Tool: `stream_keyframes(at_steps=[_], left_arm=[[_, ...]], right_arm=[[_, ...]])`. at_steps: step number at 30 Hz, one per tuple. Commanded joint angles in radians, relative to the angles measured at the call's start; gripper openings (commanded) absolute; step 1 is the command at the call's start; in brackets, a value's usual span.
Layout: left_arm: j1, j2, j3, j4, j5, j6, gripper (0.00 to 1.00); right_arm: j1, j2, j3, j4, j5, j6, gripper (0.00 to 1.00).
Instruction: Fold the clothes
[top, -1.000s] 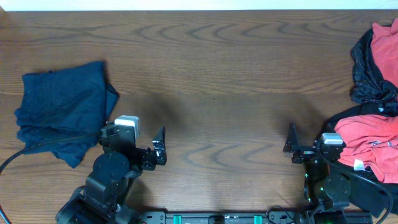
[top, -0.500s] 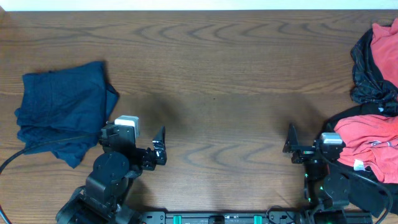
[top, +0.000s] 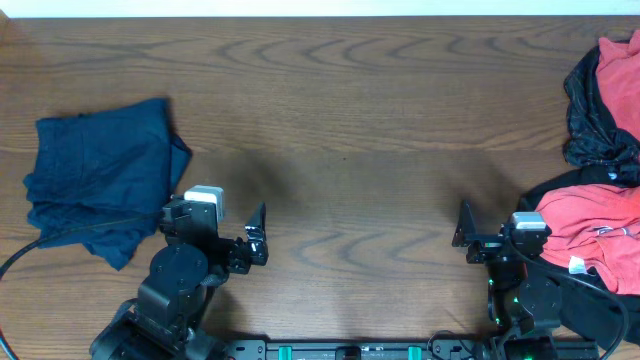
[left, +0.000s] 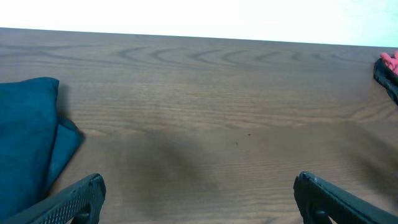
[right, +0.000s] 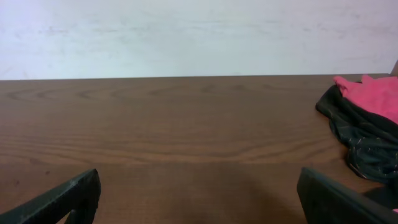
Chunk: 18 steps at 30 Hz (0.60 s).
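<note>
A folded navy blue garment (top: 100, 180) lies at the table's left; its edge shows in the left wrist view (left: 28, 143). A coral-red T-shirt (top: 595, 235) lies at the right front, over a dark piece. A black thin-patterned garment (top: 595, 120) with red cloth on it sits at the far right and shows in the right wrist view (right: 357, 134). My left gripper (top: 258, 232) (left: 199, 199) is open and empty, right of the navy garment. My right gripper (top: 463, 228) (right: 199, 196) is open and empty, left of the red T-shirt.
The wooden table (top: 340, 130) stretches between the two arms. A black cable (top: 60, 238) runs over the navy garment's front edge to the left arm. A white wall stands behind the table's far edge (right: 186, 37).
My right gripper has shifted slightly to the left and away from the front edge. The left arm and the clothes have not moved.
</note>
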Motion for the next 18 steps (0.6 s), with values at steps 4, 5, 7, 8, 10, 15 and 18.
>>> stream_keyframes(at_steps=[4,5,7,8,10,15,18], left_arm=[[-0.004,-0.001,-0.005,0.0,-0.012,-0.005,0.98],[-0.004,-0.001,-0.005,0.0,-0.012,-0.005,0.98],[-0.004,-0.001,-0.005,0.0,-0.012,-0.005,0.98],[-0.004,-0.002,-0.005,0.0,-0.012,-0.005,0.98],[0.011,-0.012,-0.007,-0.008,-0.012,-0.005,0.98],[0.181,-0.051,-0.02,-0.161,-0.004,-0.005,0.98],[0.324,-0.091,-0.061,-0.257,-0.004,-0.005,0.98]], right_arm=[[-0.01,-0.004,-0.002,-0.004,-0.007,-0.015,0.99],[-0.01,-0.004,-0.002,-0.004,-0.006,-0.015,0.99],[-0.01,-0.004,-0.002,-0.004,-0.006,-0.015,0.99],[-0.01,-0.004,-0.002,-0.004,-0.006,-0.015,0.99],[-0.01,-0.004,-0.002,-0.004,-0.006,-0.015,0.99],[-0.01,-0.004,-0.002,-0.004,-0.006,-0.015,0.99],[-0.01,-0.004,-0.002,-0.004,-0.006,-0.015,0.99]])
